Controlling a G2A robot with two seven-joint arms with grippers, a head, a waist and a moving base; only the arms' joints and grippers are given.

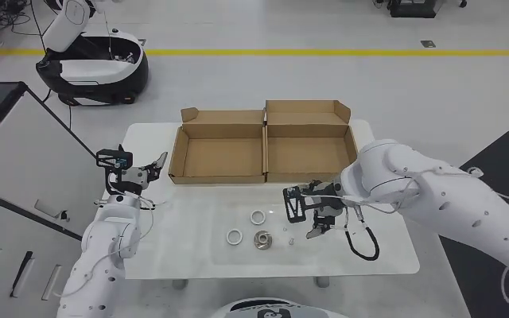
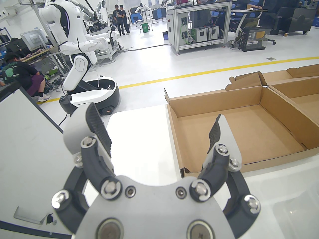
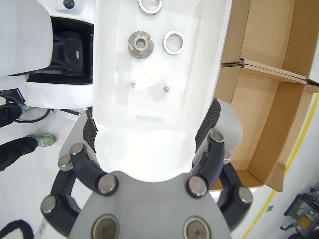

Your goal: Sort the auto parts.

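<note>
Ahead of the right gripper [image 3: 152, 115], the table [image 3: 112, 58] is carrying every loose part, and two cardboard boxes [image 3: 259, 115] are standing empty alongside. Out in front, a flanged hub [image 3: 140, 43] is lying with one ring [image 3: 174, 42] just beside it and a second ring [image 3: 150, 2] farther out; two small fasteners [image 3: 132, 84] are lying nearest. The pick is seemingly beginning: centring the jaws over one part and descending straight is advisable, so neighbours are not getting nudged. The right gripper is hanging wide open, gripping and touching nothing. The left gripper [image 2: 155, 115] is likewise gaping empty.
</note>
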